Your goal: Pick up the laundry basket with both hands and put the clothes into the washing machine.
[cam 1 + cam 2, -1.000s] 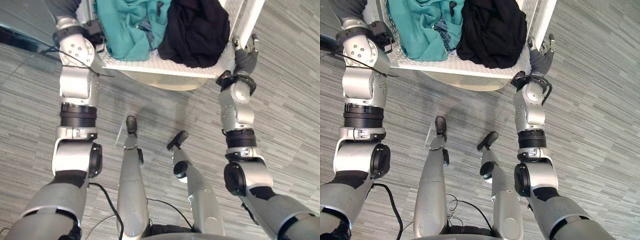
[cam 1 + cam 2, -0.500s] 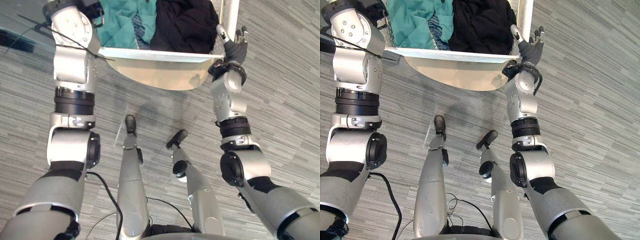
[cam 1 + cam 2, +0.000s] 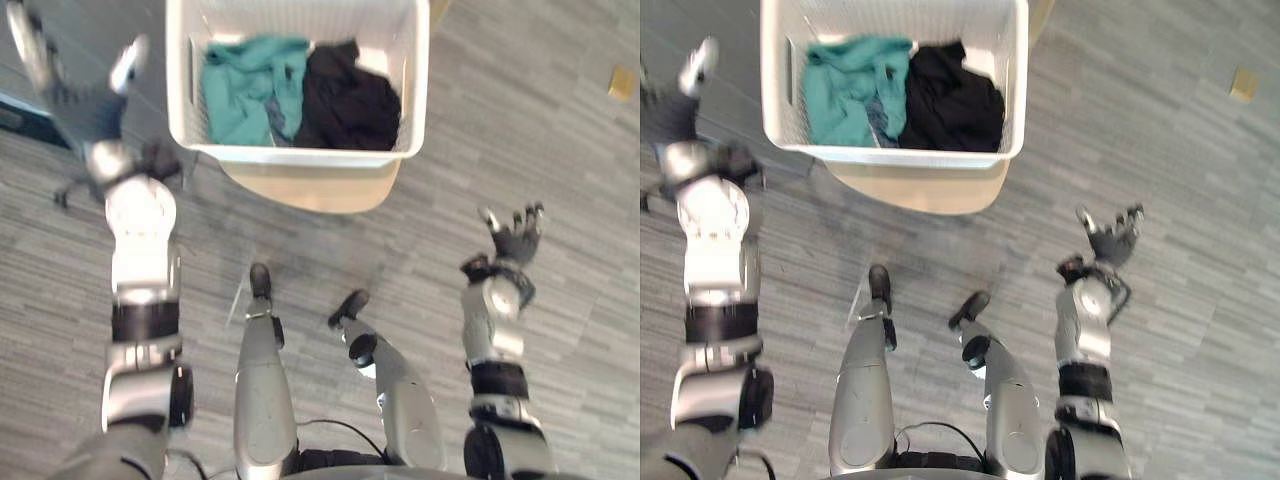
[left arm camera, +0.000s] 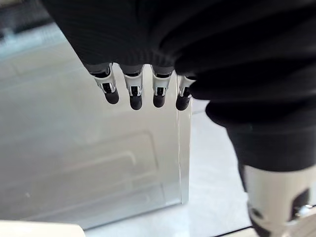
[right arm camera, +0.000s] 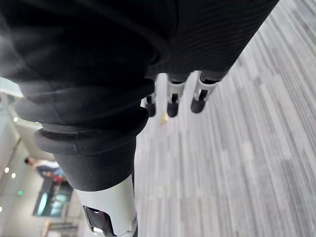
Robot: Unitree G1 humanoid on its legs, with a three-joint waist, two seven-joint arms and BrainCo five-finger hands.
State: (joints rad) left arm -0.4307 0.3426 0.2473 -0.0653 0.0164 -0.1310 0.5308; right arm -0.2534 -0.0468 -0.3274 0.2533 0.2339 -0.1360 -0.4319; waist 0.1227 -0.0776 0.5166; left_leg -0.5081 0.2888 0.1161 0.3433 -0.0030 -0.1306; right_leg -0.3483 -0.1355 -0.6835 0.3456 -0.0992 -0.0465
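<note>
Grey striped carpet (image 3: 560,140) covers the floor. Both hands are empty, fingers spread wide. The white laundry basket (image 3: 300,155) sits just right of the blurred left hand (image 3: 85,108) and well apart from the right hand (image 3: 515,238). It rests on a partly hidden tan stand (image 3: 310,188) and holds teal cloth (image 3: 245,90) and black cloth (image 3: 345,100).

An office-like hall (or lab): grey striped floor (image 3: 560,150), a person (image 5: 42,165) standing far off.

White perforated basket (image 3: 300,156) holds teal garment (image 3: 245,92) and black garment (image 3: 345,105).
</note>
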